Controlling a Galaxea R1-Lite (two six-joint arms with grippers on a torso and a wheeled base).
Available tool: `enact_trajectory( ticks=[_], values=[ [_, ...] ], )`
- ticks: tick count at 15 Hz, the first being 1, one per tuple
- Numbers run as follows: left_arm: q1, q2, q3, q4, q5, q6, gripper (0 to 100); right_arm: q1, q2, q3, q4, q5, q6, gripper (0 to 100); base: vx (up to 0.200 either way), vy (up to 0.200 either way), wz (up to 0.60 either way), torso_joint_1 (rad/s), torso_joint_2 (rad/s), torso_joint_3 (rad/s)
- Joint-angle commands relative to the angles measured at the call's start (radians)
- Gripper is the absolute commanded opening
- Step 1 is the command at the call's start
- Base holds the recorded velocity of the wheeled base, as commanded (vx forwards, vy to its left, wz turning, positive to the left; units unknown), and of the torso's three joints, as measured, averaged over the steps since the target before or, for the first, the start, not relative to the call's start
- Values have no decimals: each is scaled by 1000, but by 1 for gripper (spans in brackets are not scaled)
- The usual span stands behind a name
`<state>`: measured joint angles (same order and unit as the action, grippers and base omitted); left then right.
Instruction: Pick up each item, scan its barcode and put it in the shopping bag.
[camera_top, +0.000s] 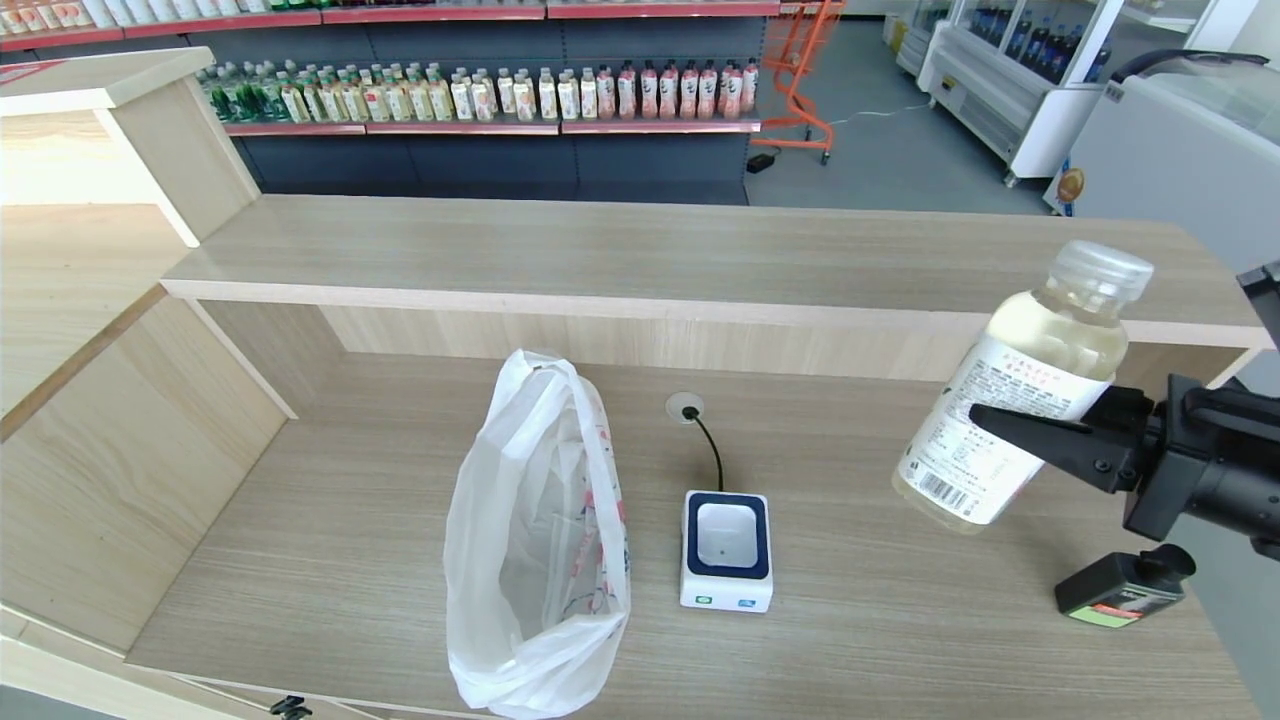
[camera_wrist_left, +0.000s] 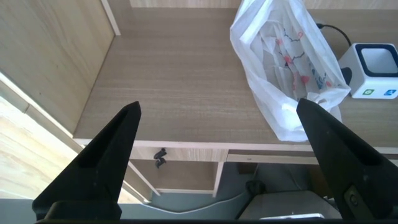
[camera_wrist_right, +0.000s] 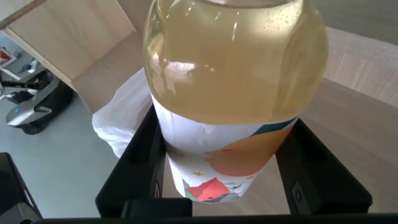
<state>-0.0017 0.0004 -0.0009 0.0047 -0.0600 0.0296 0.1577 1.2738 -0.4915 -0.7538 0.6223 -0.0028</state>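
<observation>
The right claw grips one bottle, left claw wide; one bag, one scanner.

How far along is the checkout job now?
Done: nothing clearly bagged; the open white plastic shopping bag looks empty, though folds hide parts. In hand: the right pincer grips a clear bottle of pale yellow drink aloft, right of the white blue-rimmed scanner. Remaining: scan it, bag it, then the small black container.

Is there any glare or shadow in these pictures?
Right wrist view: bright reflections streak the bottle. Head view: shadows on the counter are faint, even beside the scanner. Left wrist view: the left gripper is a dark silhouette.
</observation>
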Motion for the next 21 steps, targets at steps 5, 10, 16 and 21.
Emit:
enact_trajectory(
  ticks=[5, 10, 16, 21],
  values=[
    [0, 0, -1, 0, 2, -3, 100, 14, -21, -9, 1, 2, 87, 0, 0, 160, 0, -1, 1, 6],
    [0, 0, 1, 0, 2, -2, 100, 126, 35, -2, 2, -4, 181, 0, 0, 120, 0, 2, 1, 0],
    [0, 0, -1, 0, 0, -2, 100, 232, 280, 1, -9, -4, 196, 0, 0, 0, 0, 0, 0, 0],
    [0, 0, 1, 0, 0, -2, 100, 312, 521, -59, -91, -24, 106, 0, 0, 0, 0, 0, 0, 0]
  ],
)
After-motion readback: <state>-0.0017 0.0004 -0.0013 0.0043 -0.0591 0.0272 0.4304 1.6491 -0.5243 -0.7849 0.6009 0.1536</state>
